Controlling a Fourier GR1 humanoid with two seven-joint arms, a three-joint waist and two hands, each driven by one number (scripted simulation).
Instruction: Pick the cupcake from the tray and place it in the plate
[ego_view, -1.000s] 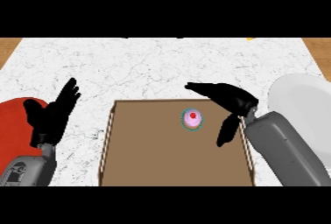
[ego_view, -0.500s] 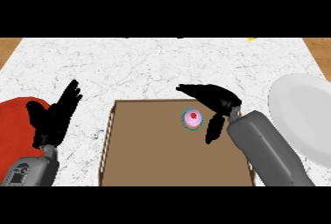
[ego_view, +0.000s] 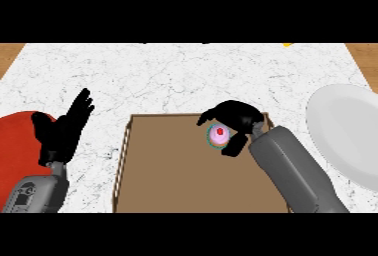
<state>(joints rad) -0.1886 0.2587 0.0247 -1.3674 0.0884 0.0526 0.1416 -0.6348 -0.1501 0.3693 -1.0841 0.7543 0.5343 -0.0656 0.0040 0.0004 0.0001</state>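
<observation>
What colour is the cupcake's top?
Pink, with a red dot, on the cupcake in the head view.

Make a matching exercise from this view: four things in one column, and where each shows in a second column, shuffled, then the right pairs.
Things:
1. cupcake
2. plate
3. left hand
4. red object

Places:
A. at the counter's right edge
B. open, fingers up, left of the tray
C. on the tray, with the right hand curled round it
D. at the view's left edge, partly behind the left forearm

Pairs: 1-C, 2-A, 3-B, 4-D
</observation>
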